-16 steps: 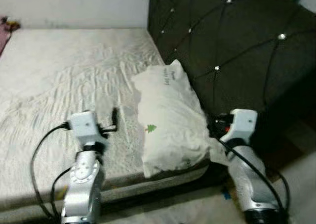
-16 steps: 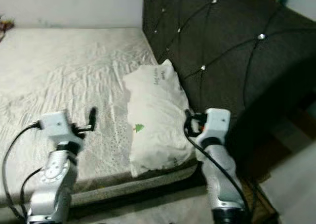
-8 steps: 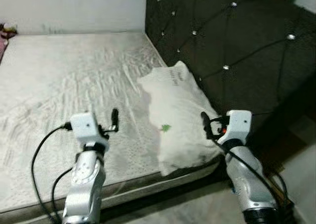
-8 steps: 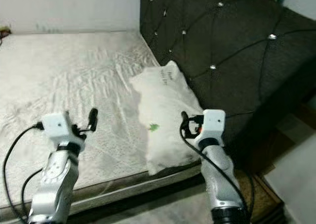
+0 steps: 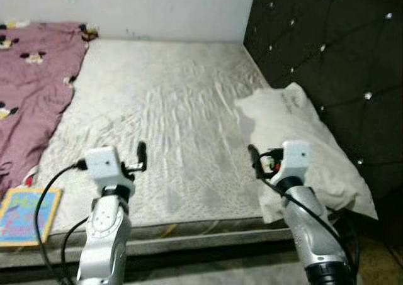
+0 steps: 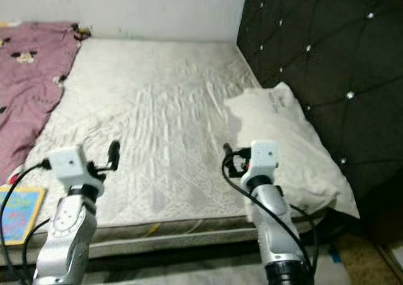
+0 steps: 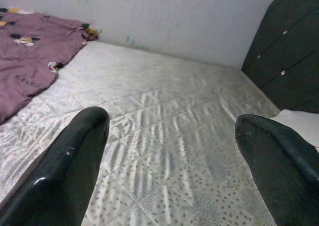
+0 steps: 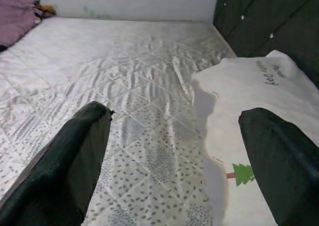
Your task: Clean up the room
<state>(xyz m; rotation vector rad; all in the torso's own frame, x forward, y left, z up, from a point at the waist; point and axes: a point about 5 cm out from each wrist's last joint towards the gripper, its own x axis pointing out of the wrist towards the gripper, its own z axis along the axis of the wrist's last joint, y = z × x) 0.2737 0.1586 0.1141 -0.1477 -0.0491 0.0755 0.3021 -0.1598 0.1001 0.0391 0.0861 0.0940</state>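
One soft white pillow (image 5: pixel 302 143), printed with a small green tree, is seen lying crumpled at the mattress's right edge against the dark tufted, studded headboard (image 5: pixel 327 58). The quilted pale mattress (image 5: pixel 170 115) also bears one mauve patterned blanket (image 5: pixel 31 90). The left gripper (image 7: pixel 169 161) and right gripper (image 8: pixel 172 158) are held wide apart and empty above it.

White pillow (image 5: pixel 302 134) with green tree print, maroon blanket (image 5: pixel 31 90).

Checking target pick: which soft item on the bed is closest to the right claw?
The white pillow by the dark headboard; the right claw hovers at its edge. The purple blanket lies across the mattress, on the robot's left.
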